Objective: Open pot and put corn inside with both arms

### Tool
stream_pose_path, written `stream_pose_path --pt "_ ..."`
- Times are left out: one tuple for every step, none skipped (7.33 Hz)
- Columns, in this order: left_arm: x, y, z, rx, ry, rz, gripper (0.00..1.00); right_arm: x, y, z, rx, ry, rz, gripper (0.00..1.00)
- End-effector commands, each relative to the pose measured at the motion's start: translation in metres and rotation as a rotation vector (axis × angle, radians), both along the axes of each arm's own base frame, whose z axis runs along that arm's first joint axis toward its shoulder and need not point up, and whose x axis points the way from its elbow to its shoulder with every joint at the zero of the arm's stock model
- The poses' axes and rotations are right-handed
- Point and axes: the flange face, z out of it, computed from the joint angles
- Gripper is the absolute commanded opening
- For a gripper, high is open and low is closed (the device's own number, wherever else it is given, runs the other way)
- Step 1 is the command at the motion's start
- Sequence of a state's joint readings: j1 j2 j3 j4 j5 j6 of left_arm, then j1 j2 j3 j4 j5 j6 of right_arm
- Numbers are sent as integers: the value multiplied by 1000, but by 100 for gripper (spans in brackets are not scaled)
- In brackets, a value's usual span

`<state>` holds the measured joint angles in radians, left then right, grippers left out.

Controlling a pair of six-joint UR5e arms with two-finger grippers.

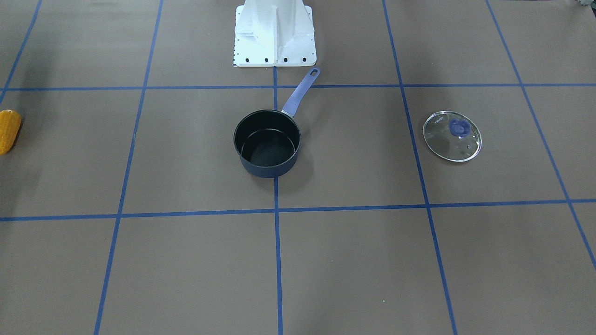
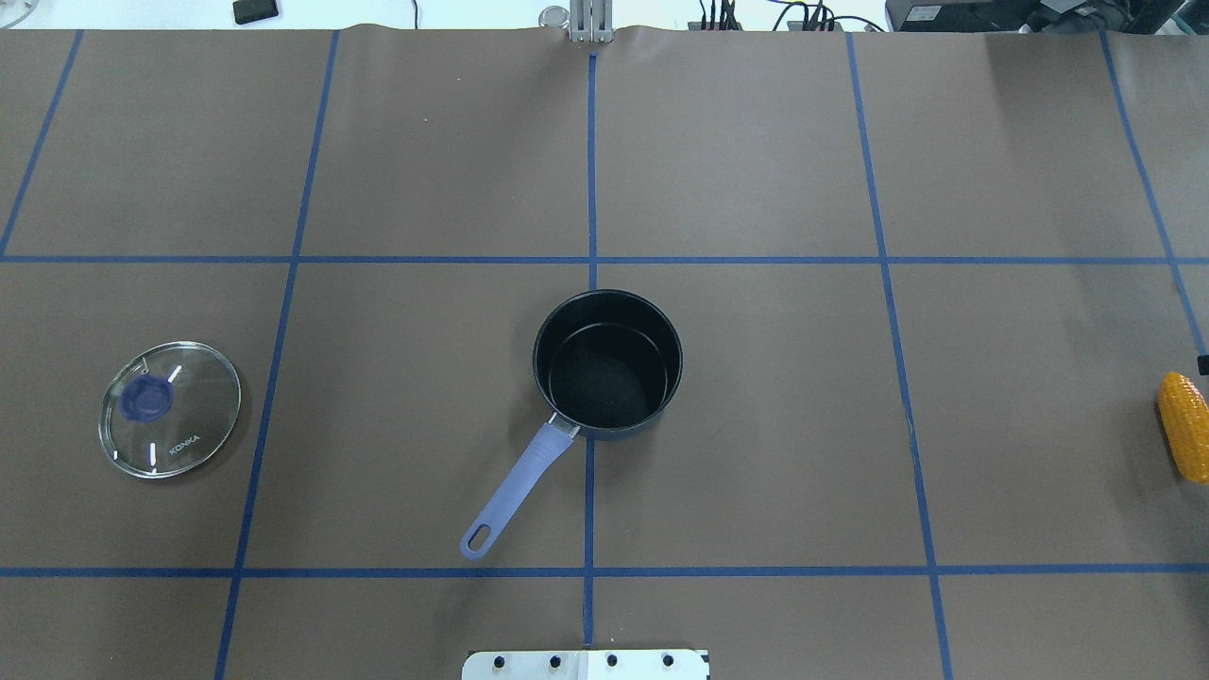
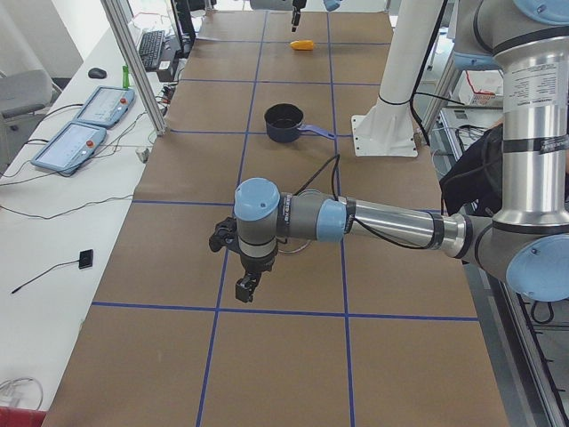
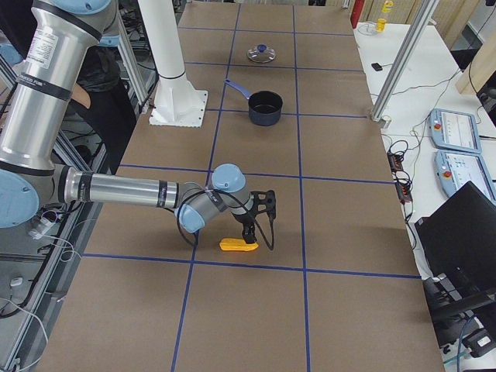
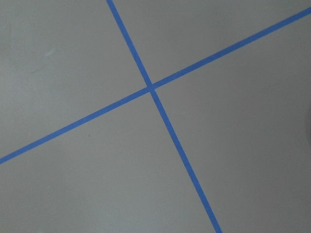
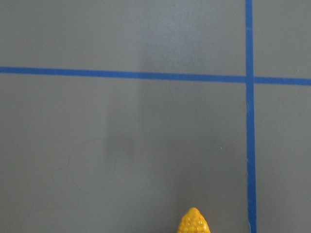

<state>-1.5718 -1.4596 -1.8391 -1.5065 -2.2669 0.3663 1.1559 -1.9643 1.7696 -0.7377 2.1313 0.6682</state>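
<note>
The dark blue pot [image 2: 607,364] stands open and empty at the table's middle, handle [image 2: 518,491] toward the robot. Its glass lid [image 2: 170,409] with a blue knob lies flat on the table on the robot's left. The yellow-orange corn [image 2: 1185,439] lies at the far right edge. In the exterior right view my right gripper [image 4: 249,232] hangs just above the corn [image 4: 238,246]; I cannot tell if it is open. The corn's tip shows in the right wrist view [image 6: 193,222]. In the exterior left view my left gripper [image 3: 247,286] hangs over bare table, the lid partly hidden behind it; the gripper's state is unclear.
The white bolted base plate [image 2: 586,664] sits at the near edge behind the pot. Blue tape lines [image 2: 591,189] grid the brown table. Side tables with pendants [image 3: 89,124] flank the far edge. The left wrist view shows only a tape crossing [image 5: 151,88].
</note>
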Motion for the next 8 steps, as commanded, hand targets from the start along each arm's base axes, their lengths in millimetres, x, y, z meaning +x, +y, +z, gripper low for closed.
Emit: stream_pose_path --pt "-1 2 -1 0 2 -1 99 -16 31 30 9 42 18 100" --pt "-1 2 -1 2 2 -1 99 -26 38 51 22 53 36 99" --pt "-1 2 -2 3 2 -1 99 -43 43 63 28 69 55 98" --pt "-1 1 -3 7 2 -1 99 -58 46 65 34 87 54 92" --pt "-1 1 -3 7 2 -1 99 -65 48 64 27 78 48 61" --pt "-1 1 -4 8 2 -1 99 -70 47 62 32 74 37 42" --pt "-1 1 -4 8 2 -1 99 -72 47 61 35 70 31 13" --pt "0 1 -4 8 2 1 99 -75 44 54 47 57 30 0"
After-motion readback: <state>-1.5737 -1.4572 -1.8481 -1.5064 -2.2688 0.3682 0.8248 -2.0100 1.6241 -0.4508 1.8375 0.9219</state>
